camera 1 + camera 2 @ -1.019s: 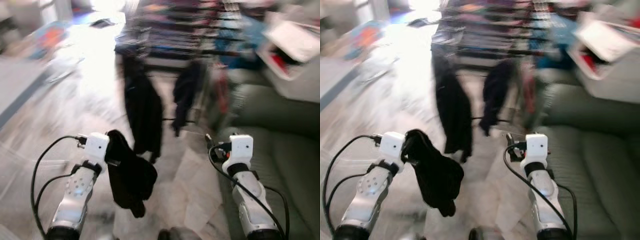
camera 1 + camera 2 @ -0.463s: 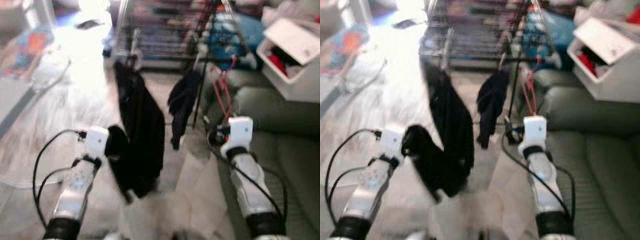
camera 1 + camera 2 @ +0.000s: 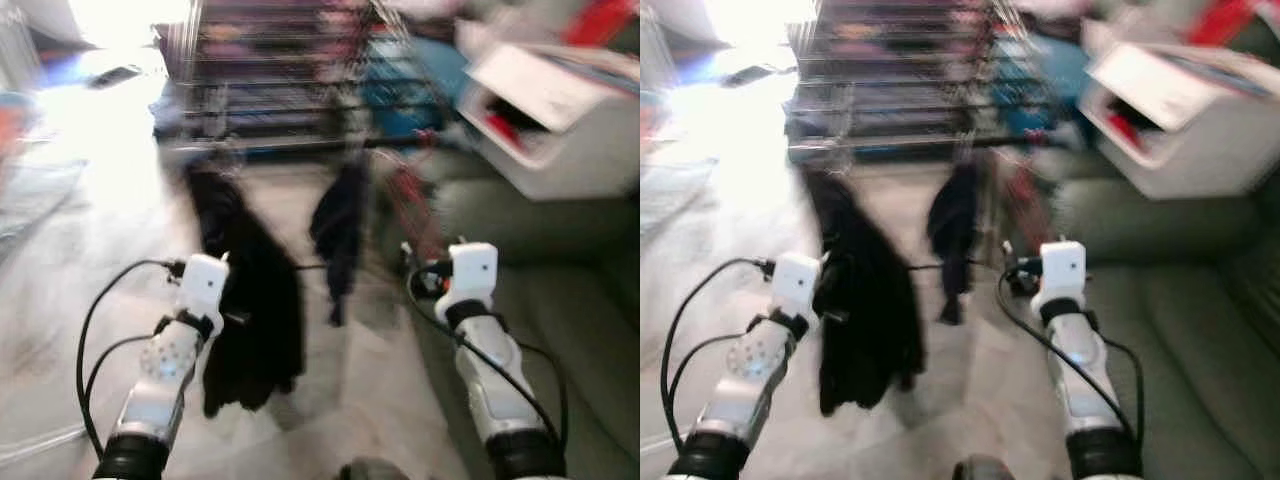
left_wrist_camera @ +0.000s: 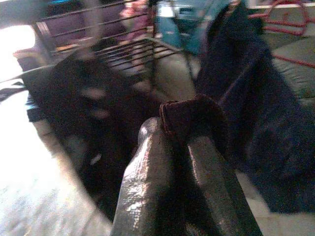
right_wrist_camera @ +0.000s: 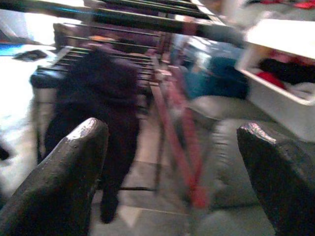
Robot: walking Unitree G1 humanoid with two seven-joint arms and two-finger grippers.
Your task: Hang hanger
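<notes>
The left gripper (image 4: 187,147) has its two fingers pressed together on a fold of dark cloth (image 4: 194,115), which bunches up right at the fingertips. In the left eye view that same cloth hangs down as a black garment (image 3: 255,320) from beside the left gripper (image 3: 222,295), in the centre-left of the frame (the hanger itself cannot be made out in the blur). The right gripper (image 5: 177,162) is spread wide, its fingers (image 5: 74,162) at the two lower corners of the right wrist frame, touching nothing.

Ahead, across the upper middle of the left eye view, stands a drying rack (image 3: 290,90), with a second dark garment (image 3: 335,235) hanging under it at centre. A grey sofa (image 3: 560,290) fills the right side, and a white box (image 3: 550,110) sits at upper right. The right wrist view adds red tubing (image 5: 172,128) beside the hanging garment.
</notes>
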